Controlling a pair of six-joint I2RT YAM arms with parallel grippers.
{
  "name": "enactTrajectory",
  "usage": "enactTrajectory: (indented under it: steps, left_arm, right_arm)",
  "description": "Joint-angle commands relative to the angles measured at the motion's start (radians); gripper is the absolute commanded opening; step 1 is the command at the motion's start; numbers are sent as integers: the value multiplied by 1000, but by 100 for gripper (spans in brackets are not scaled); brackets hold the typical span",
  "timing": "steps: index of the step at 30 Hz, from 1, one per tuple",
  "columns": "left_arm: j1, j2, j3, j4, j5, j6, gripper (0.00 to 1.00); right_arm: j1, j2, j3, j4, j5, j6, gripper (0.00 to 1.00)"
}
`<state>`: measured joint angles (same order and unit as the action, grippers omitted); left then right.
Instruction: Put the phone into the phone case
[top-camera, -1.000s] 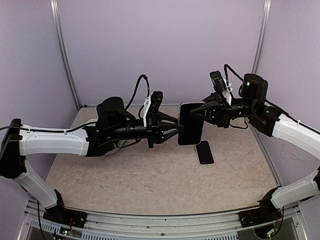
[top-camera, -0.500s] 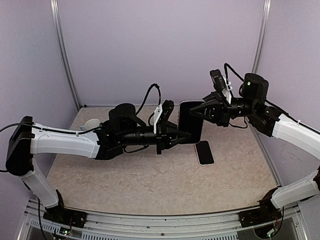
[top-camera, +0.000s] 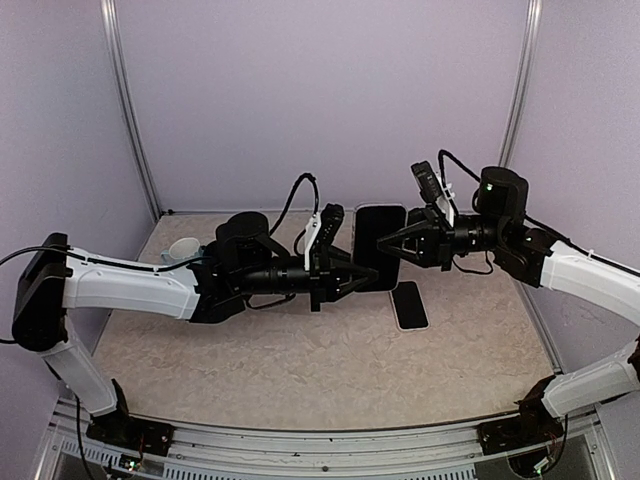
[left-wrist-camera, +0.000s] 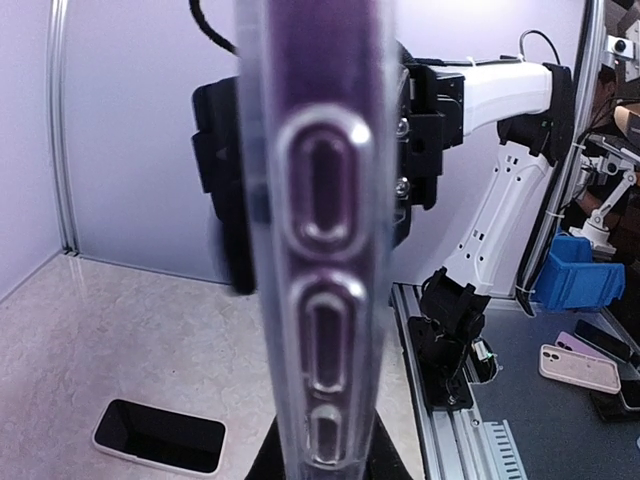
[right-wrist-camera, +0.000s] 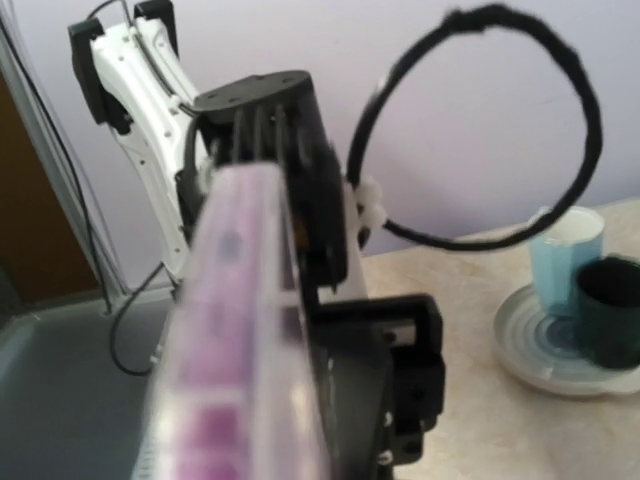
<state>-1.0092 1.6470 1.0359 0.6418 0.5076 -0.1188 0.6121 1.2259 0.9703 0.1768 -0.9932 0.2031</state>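
The phone case (top-camera: 380, 247), clear with a purple tint, is held upright on edge above the table's middle. My left gripper (top-camera: 362, 276) is shut on its lower left edge. My right gripper (top-camera: 384, 242) is closing on it from the right. In the left wrist view the case (left-wrist-camera: 322, 250) stands edge-on with its button cut-outs facing me, and my black fingers (left-wrist-camera: 395, 462) flank its bottom. In the right wrist view the case (right-wrist-camera: 240, 350) is a purple blur. The phone (top-camera: 408, 305), black screen up with a white rim, lies flat on the table under the case; it also shows in the left wrist view (left-wrist-camera: 160, 437).
A light cup on a saucer (top-camera: 183, 248) stands at the back left; the right wrist view shows it with a dark cup beside it (right-wrist-camera: 570, 320). A blue bin (left-wrist-camera: 575, 283) and spare cases lie off the table beyond the frame rail.
My left gripper has reached right and closed on the case's left edge. My right arm has lowered slightly beside the case. The phone has not moved.
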Motion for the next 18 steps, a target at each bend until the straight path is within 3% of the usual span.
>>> enactTrajectory:
  steps: [1,2,3,4,5,6,12,18]
  left_arm:
    - [7,-9,18,73,11,-6,0]
    - [10,-8,18,65,10,-7,1]
    - [15,-9,15,58,-2,-12,24]
    - [18,-12,8,54,-36,-28,62]
    - [26,-18,-7,54,-81,-39,93]
    - [37,-26,-35,55,-134,-53,98]
    - [128,-100,-88,-84,-566,-140,99]
    - [181,-119,-91,-147,-608,-184,99]
  right_arm:
    - [-11,-1,-32,42,22,33,6]
    - [-15,-5,-38,51,33,44,0]
    - [-23,-5,-42,51,54,59,0]
    - [-32,1,-41,42,78,83,0]
    - [-48,17,-36,21,97,102,0]
    - [-67,39,-30,-5,104,121,0]
    - [-103,246,-10,-71,145,211,0]
    - [-130,469,16,-44,138,326,0]
